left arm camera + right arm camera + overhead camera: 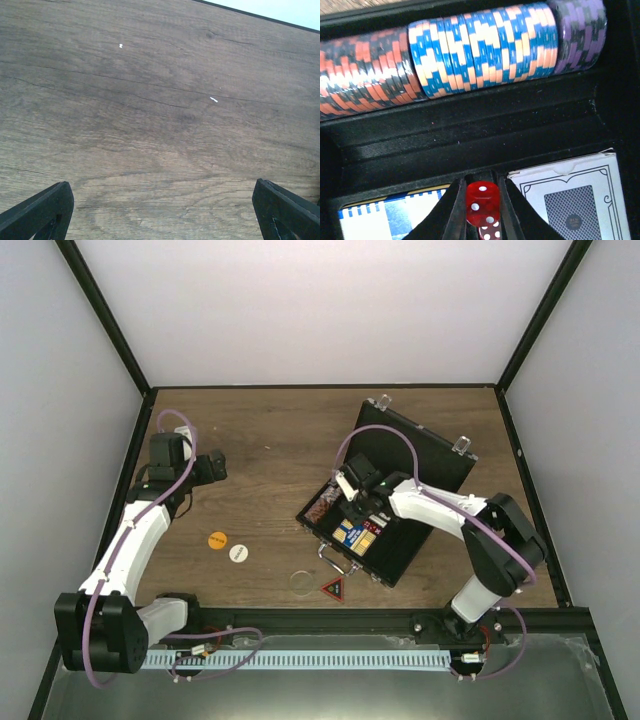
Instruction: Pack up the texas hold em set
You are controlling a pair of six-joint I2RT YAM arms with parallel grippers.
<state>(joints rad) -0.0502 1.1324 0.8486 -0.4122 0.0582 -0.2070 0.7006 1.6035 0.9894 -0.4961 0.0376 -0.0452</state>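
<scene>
At the left of the top view our left gripper [213,468] hangs with jaws wide over bare table [160,100], holding nothing. Moving right, the orange button [217,539], white button [237,553], clear disc [302,582] and triangle [333,589] lie loose outside the open case [420,448]. The triangle sits just beside the case's front, so we judge a sweeping arm could knock it away. In the case at right of centre, our right gripper [482,207] is pinched narrow on a red die [482,197] over the slot between the card decks [575,200], with a second die [490,233] just below. Let go off-centre, the die could strike that one and tumble onto a deck, or our fingers could jam against the decks.
</scene>
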